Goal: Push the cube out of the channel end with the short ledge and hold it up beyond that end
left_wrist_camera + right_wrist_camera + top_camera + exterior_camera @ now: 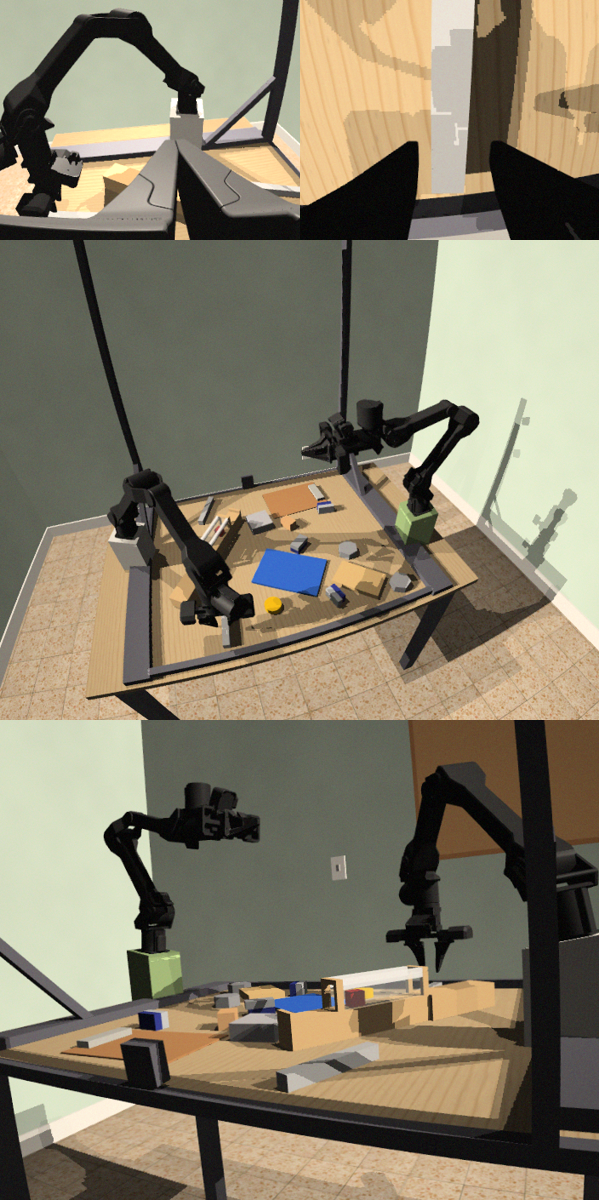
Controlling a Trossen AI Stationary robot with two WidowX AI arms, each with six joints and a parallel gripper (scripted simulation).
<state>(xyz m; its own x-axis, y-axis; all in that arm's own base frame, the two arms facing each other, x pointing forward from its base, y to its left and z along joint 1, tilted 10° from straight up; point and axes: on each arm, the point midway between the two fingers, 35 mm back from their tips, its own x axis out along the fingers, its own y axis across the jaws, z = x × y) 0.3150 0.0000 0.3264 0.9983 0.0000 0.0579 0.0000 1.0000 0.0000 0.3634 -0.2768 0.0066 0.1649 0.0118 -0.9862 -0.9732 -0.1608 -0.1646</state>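
The dark red cube (218,529) (355,997) sits inside the wooden channel (320,1027), under its white roof strips (374,975), nearer the end at the table's back in the top view. My right gripper (430,968) (455,151) is part open and empty, pointing down above a grey bar (226,631) (449,89) past the channel's other end. The bar runs below and between the fingertips in the right wrist view. My left gripper (305,452) (174,149) is shut and empty, high above the table's back. The right arm hides part of the channel in the top view.
A second grey bar (206,510) (327,1065) lies beside the channel. A grey block (259,521) (253,1027) stands close to its back end. A blue mat (289,571), a yellow disc (273,604), an orange mat (287,499) and several small blocks lie across the table.
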